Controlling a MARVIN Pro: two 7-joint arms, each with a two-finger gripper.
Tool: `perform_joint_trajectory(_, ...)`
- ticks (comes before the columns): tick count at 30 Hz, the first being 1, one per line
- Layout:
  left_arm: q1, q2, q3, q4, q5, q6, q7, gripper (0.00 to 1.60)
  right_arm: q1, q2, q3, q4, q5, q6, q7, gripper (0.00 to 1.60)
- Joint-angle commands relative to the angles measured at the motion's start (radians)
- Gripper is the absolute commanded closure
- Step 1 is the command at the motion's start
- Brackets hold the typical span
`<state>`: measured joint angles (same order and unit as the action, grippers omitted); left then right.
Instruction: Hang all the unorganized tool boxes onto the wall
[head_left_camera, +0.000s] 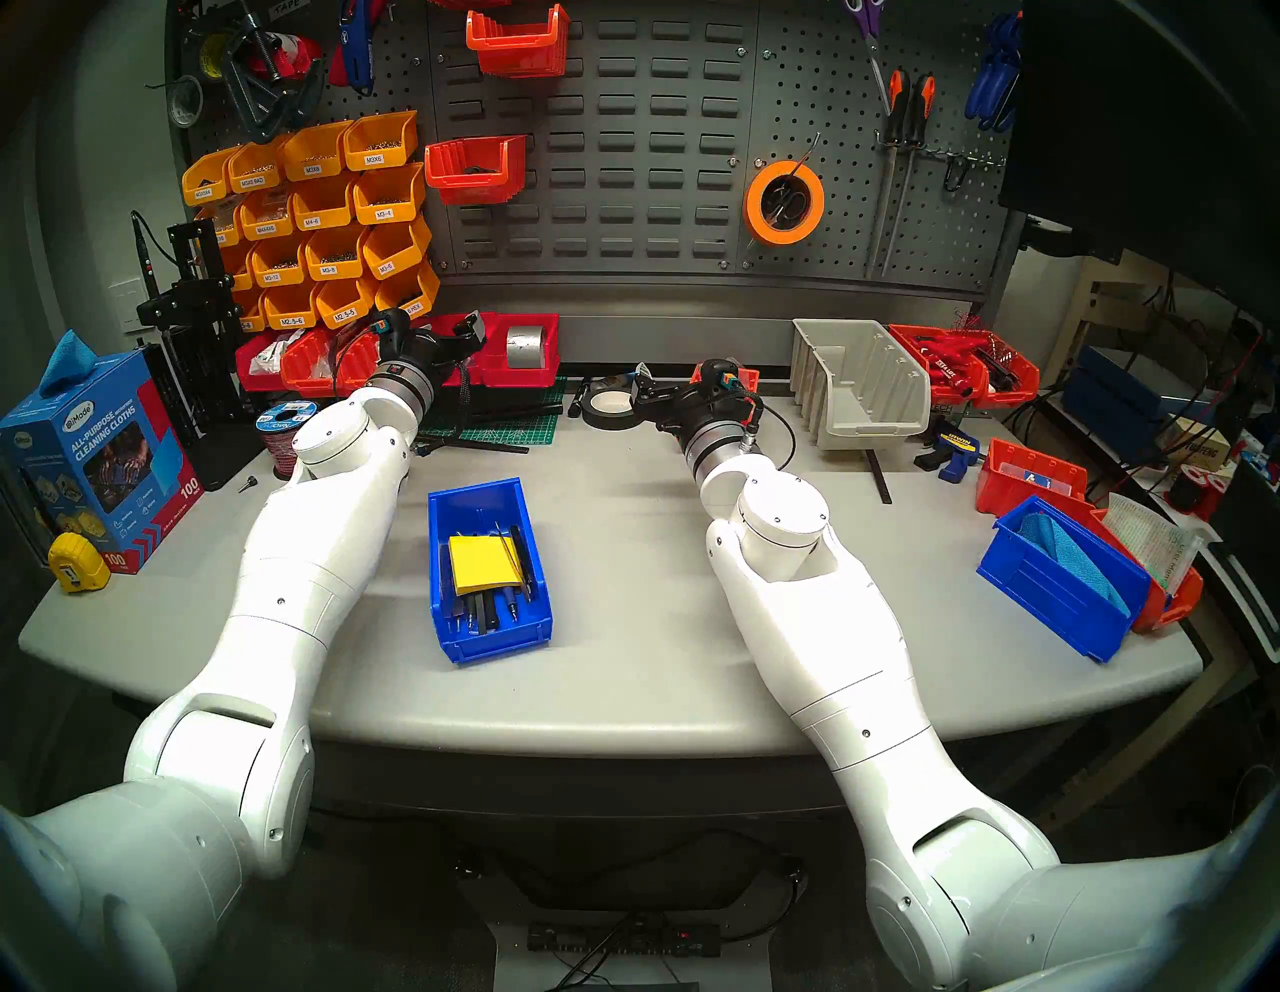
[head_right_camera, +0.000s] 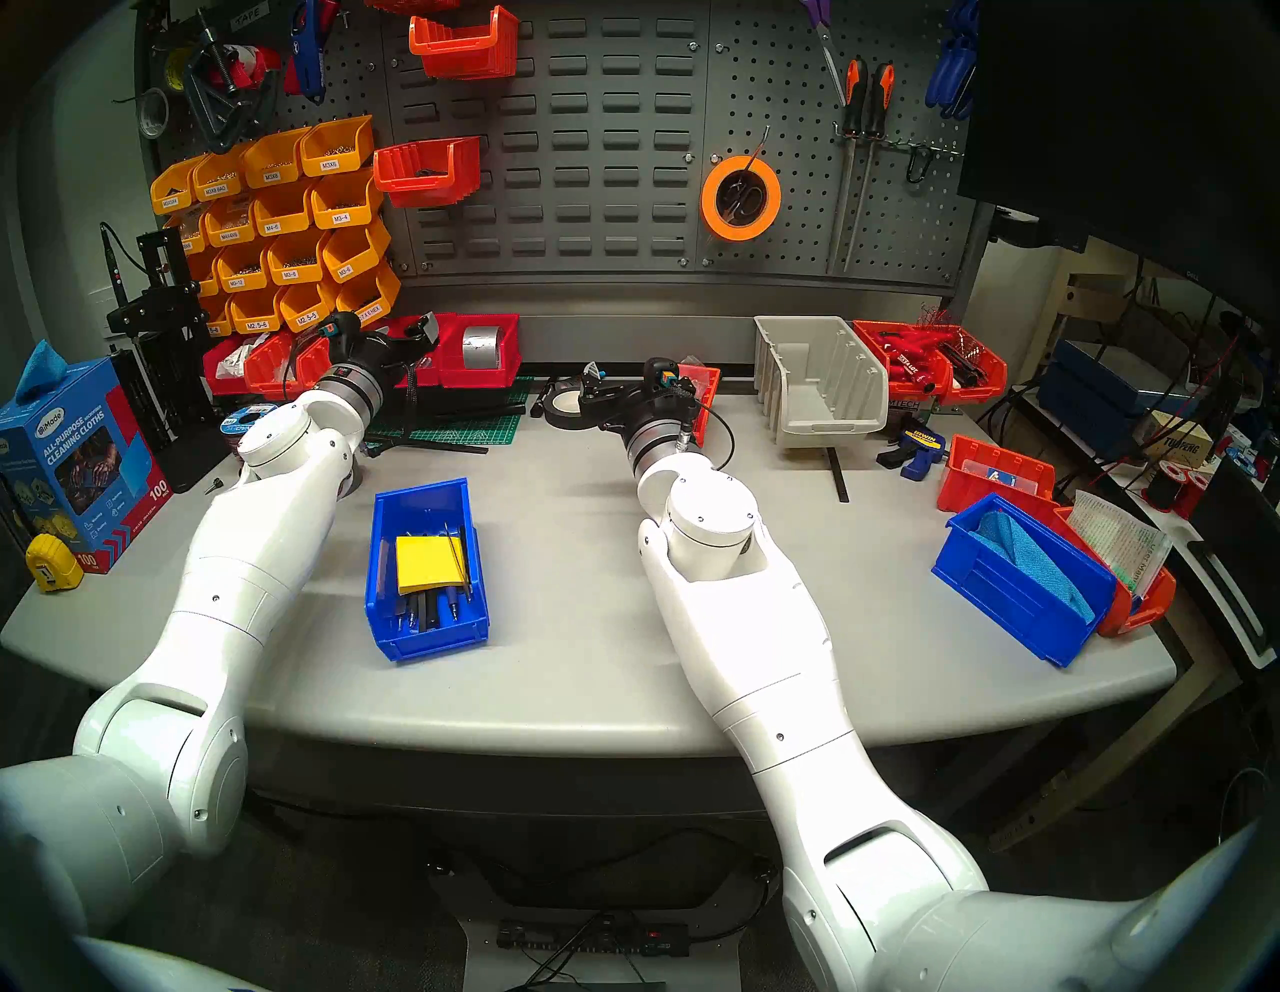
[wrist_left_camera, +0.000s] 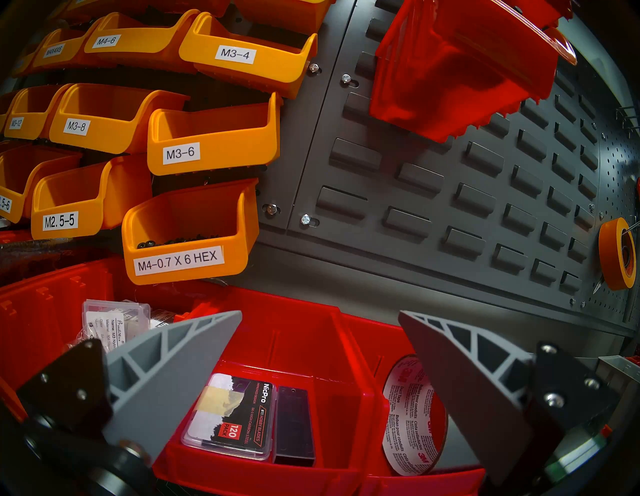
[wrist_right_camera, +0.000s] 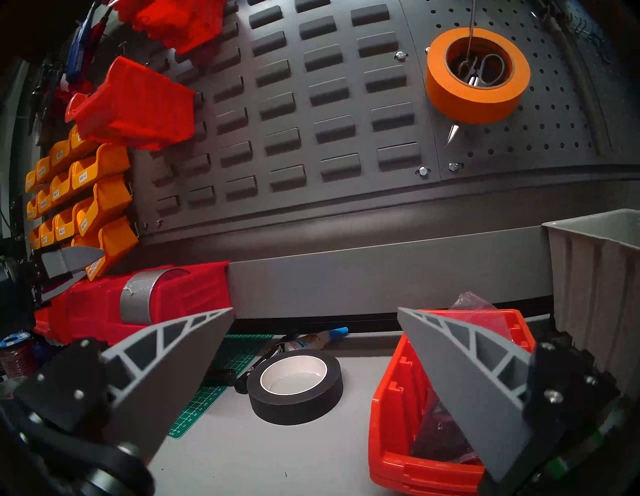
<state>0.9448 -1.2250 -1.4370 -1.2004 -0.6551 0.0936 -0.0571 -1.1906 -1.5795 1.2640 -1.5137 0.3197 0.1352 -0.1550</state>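
A blue tool box (head_left_camera: 488, 568) with a yellow notepad and pens stands on the table between my arms. Another blue box (head_left_camera: 1060, 582) holding a cloth sits at the right edge. My left gripper (wrist_left_camera: 320, 313) is open and empty over red boxes (wrist_left_camera: 277, 346) at the back left, below the wall (head_left_camera: 623, 138). My right gripper (wrist_right_camera: 315, 308) is open and empty. Its right finger is over a small red-orange box (wrist_right_camera: 398, 415) holding a plastic bag. Two red boxes (head_left_camera: 516, 41) (head_left_camera: 474, 170) hang on the wall.
Yellow-orange labelled bins (head_left_camera: 325, 215) hang at the left. A black tape roll (wrist_right_camera: 296, 384) and a green cutting mat (wrist_right_camera: 207, 398) lie before the right gripper. A grey bin (head_left_camera: 859, 381), more red boxes (head_left_camera: 1032, 478) and a clamp (head_left_camera: 952, 450) stand at the right. An orange tape roll (head_left_camera: 783, 201) hangs on the pegboard.
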Motion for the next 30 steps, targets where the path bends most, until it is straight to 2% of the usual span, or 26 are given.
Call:
perform_joint_trajectory(1, -0.017, -0.001, -0.001, -0.01, 0.0, -0.001, 0.0, 0.0, 0.065, -0.087, 0.034, 0.004, 0.054, 0.013, -0.048, 0.0)
perform_joint_trajectory(8, -0.017, -0.001, -0.001, -0.01, 0.0, -0.001, 0.0, 0.0, 0.1, -0.093, 0.0, 0.028, 0.075, 0.068, -0.029, 0.0)
perform_joint_trajectory(11, -0.018, -0.001, -0.001, -0.01, 0.0, -0.001, 0.0, 0.0, 0.087, -0.123, 0.007, 0.02, 0.108, 0.086, -0.048, 0.0)
perform_joint_trajectory(13, -0.018, -0.001, -0.001, -0.01, 0.0, -0.001, 0.0, 0.0, 0.077, -0.152, 0.018, 0.014, 0.12, 0.084, -0.093, 0.0)
perform_joint_trajectory(17, -0.018, -0.001, -0.001, -0.01, 0.0, -0.001, 0.0, 0.0, 0.098, -0.151, 0.011, 0.026, 0.079, 0.049, -0.147, 0.0)
perform_joint_trajectory(23, -0.018, -0.001, -0.001, -0.01, 0.0, -0.001, 0.0, 0.0, 0.096, -0.129, -0.021, 0.023, 0.019, 0.078, -0.219, 0.0)
perform_joint_trajectory(27, -0.018, -0.001, -0.001, -0.01, 0.0, -0.001, 0.001, 0.0, 0.063, -0.128, -0.035, 0.016, 0.032, 0.131, -0.229, 0.0)
perform_joint_trajectory(30, -0.018, -0.001, -0.001, -0.01, 0.0, -0.001, 0.0, 0.0, 0.053, -0.138, -0.039, 0.036, 0.036, 0.133, -0.24, 0.0)
